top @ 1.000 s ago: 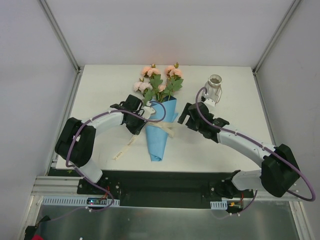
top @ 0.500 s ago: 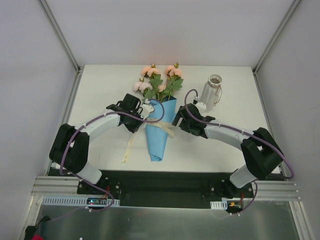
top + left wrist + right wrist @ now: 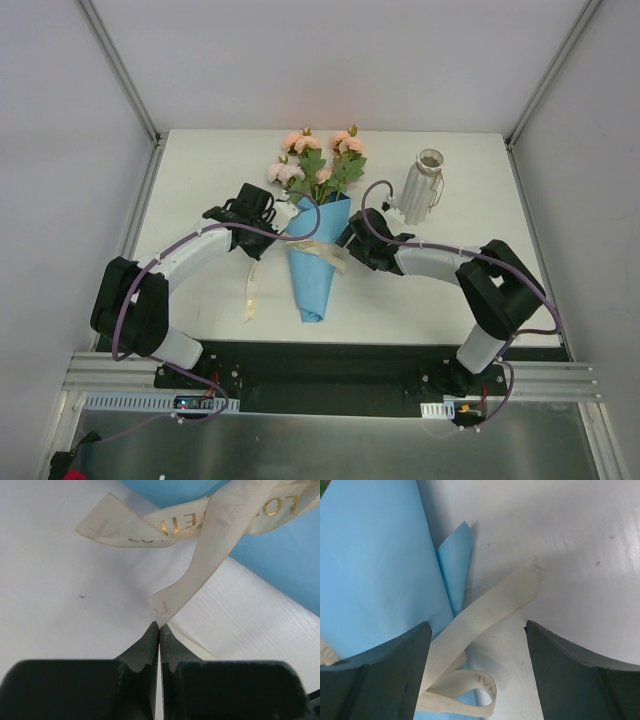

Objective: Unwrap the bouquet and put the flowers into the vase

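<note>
The bouquet (image 3: 316, 225) lies mid-table: peach-pink flowers (image 3: 320, 162) stick out of a blue paper cone (image 3: 314, 275) tied with a cream ribbon (image 3: 330, 256). My left gripper (image 3: 256, 250) sits just left of the cone, shut on one ribbon (image 3: 200, 570) tail right at its fingertips (image 3: 159, 626). The loose end trails toward the near edge. My right gripper (image 3: 347, 240) is at the cone's right side, open and low over the table. The other ribbon (image 3: 490, 611) tail lies between its fingers (image 3: 477, 625), beside the blue paper (image 3: 375, 570). The vase (image 3: 423, 187) stands upright at the back right.
Metal frame posts rise at the table's back corners (image 3: 150, 130). The table's right edge (image 3: 530, 250) runs close behind the right arm's elbow (image 3: 500, 280).
My left gripper shut on the ribbon tail and drew it left, so the tail now hangs straight. My right gripper moved left up to the cone, its jaws narrowing a little.
</note>
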Available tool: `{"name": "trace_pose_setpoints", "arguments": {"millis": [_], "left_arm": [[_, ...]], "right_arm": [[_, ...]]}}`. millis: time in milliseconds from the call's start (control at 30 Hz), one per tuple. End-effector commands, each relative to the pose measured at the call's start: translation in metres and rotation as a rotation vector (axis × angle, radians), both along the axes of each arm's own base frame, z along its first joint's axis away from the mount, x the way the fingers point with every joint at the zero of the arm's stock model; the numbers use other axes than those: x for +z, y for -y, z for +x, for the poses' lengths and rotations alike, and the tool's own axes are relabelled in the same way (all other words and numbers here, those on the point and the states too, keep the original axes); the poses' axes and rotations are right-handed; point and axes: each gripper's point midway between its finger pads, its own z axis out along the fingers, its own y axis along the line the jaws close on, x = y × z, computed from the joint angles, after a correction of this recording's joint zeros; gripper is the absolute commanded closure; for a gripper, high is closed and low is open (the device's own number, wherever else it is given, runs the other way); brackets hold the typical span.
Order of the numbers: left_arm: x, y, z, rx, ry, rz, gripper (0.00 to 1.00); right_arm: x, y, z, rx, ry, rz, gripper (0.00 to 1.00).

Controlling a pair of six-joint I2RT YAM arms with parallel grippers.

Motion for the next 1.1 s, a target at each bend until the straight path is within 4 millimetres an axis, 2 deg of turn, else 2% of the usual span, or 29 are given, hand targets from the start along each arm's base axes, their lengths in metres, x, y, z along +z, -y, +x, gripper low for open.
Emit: {"name": "trace_pose_setpoints", "arguments": {"millis": [0,167,433,567,700,733,833,900,967,1067], "left_arm": [[0.006,-0.016,-0.002,0.022,0.026,0.046,1.0],[0.005,-0.016,-0.003,0.022,0.024,0.046,1.0],[0.004,-0.013,-0.002,0.009,0.017,0.04,1.0],[0.005,-0.01,-0.001,0.002,0.017,0.032,1.0],[0.006,-0.009,0.001,0.0,0.019,0.028,1.0],[0.006,-0.008,0.0,-0.002,0.019,0.029,1.0],[0.006,-0.008,-0.001,-0.008,0.019,0.028,1.0],[0.007,-0.007,-0.001,-0.013,0.024,0.029,1.0],[0.008,-0.008,-0.002,-0.015,0.026,0.031,1.0],[0.008,-0.009,-0.003,-0.017,0.03,0.035,1.0]], "right_arm": [[0.006,-0.019,0.011,-0.068,0.027,0.141,0.23],[0.003,-0.026,0.007,-0.081,0.016,0.172,0.33],[0.018,-0.044,-0.001,-0.067,0.042,0.219,0.46],[0.018,-0.051,-0.005,-0.061,0.035,0.242,0.53],[0.015,-0.056,-0.007,-0.061,0.026,0.253,0.73],[0.015,-0.056,-0.008,-0.06,0.026,0.255,0.83],[0.02,-0.055,-0.007,-0.056,0.041,0.252,0.98],[0.025,-0.051,-0.007,-0.05,0.062,0.244,0.99],[0.039,-0.043,-0.006,-0.035,0.112,0.219,0.99],[0.046,-0.031,-0.014,-0.02,0.132,0.19,0.99]]}}
